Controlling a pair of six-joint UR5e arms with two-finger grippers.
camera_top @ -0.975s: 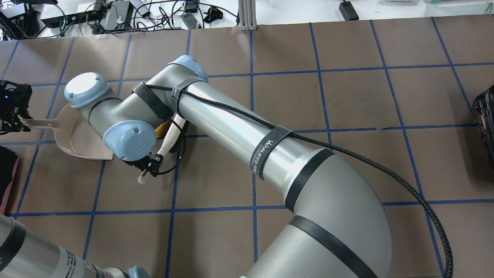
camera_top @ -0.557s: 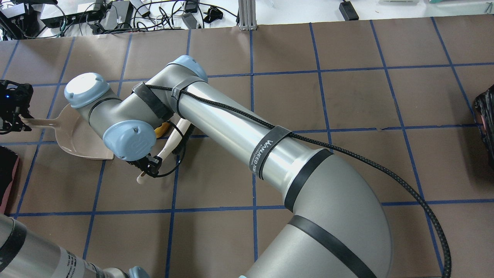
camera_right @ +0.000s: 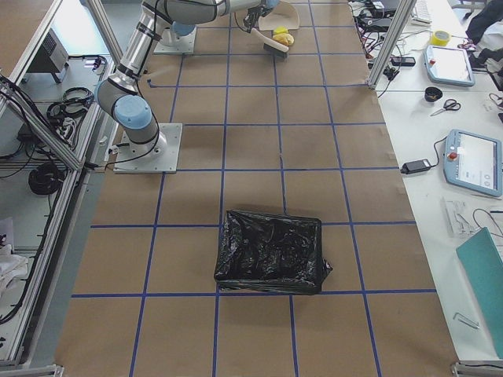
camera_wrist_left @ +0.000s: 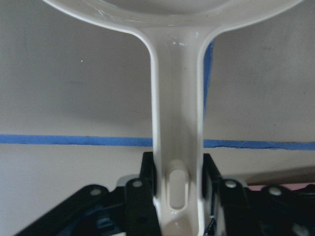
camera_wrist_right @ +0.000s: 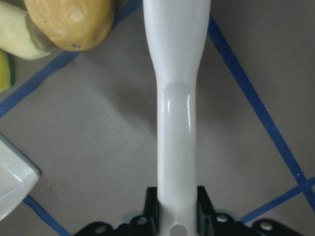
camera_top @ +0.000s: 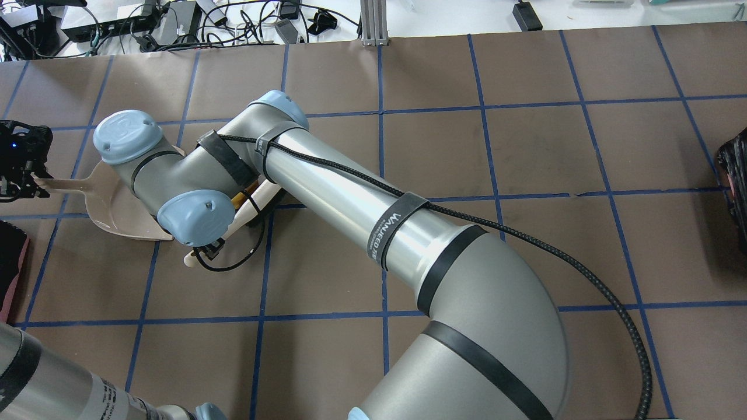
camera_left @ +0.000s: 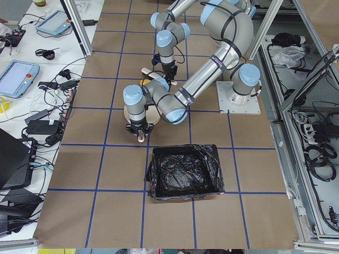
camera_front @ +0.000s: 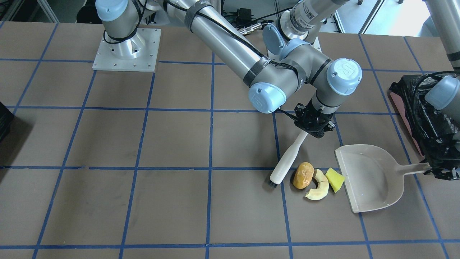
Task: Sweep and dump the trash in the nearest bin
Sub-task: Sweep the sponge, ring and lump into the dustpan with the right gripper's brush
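Trash (camera_front: 322, 186) lies in a tight row on the brown counter (camera_front: 143, 144), between the brush and the dustpan: an orange-brown lump (camera_front: 303, 175), a curved pale peel (camera_front: 320, 190) and a yellow wedge (camera_front: 334, 180). The lump touches the peel, and the wedge sits against the open front edge of the dustpan (camera_front: 370, 176), which lies flat on the counter.

The brush (camera_front: 287, 158) is tilted. Its white handle slants up toward the robot and its dark bristles are down on the counter just beside the lump, with a small gap between them.

The right gripper (camera_front: 309, 130) is closed on the top end of the brush handle; its wrist view shows the handle pinched between the fingers. The left gripper (camera_front: 431, 169) is clamped on the end of the dustpan handle, which runs straight out from between its fingers in the left wrist view.

The bin (camera_front: 401, 111), a pinkish box lined with a crinkled black bag, stands near the left gripper, beside the dustpan handle on the robot's side and apart from the pan. A second bin (camera_right: 271, 251) with a black bag stands well apart, toward the counter's other end.
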